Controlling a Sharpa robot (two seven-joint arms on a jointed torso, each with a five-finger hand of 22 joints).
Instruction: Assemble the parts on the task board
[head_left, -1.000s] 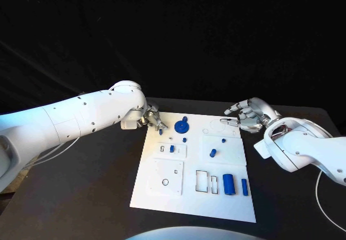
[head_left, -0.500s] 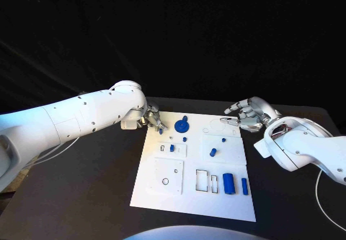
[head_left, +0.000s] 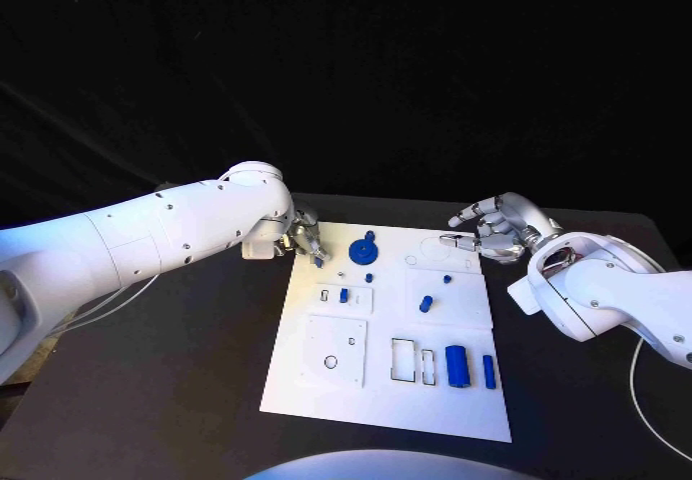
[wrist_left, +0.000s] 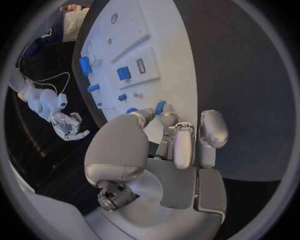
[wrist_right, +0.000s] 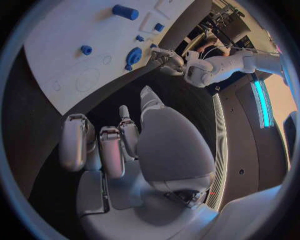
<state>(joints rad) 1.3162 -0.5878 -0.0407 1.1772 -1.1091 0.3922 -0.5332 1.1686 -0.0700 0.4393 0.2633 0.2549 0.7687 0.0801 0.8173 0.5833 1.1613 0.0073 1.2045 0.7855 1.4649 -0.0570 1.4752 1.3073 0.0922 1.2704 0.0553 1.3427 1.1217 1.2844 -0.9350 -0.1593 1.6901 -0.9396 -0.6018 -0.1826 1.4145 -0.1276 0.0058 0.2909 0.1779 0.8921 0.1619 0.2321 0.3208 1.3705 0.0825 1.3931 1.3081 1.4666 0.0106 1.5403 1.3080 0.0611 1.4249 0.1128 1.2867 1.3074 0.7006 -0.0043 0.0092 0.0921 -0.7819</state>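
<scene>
Left hand (head_left: 304, 243) at the task board's (head_left: 387, 400) far left corner, pinching a small blue part (wrist_left: 160, 107) — right hand (head_left: 493, 229) curled, holding nothing, above the far right edge.

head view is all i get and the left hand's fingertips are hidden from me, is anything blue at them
Observer: In the left wrist view, a small blue part sits right at the left hand's fingertips, near the task board's edge. I cannot tell whether it is pinched or only touched.
Operator: ok and the right hand, anything in its palm
Observer: No. The right wrist view shows the right hand with a bare palm and its fingers apart, holding nothing.
</scene>
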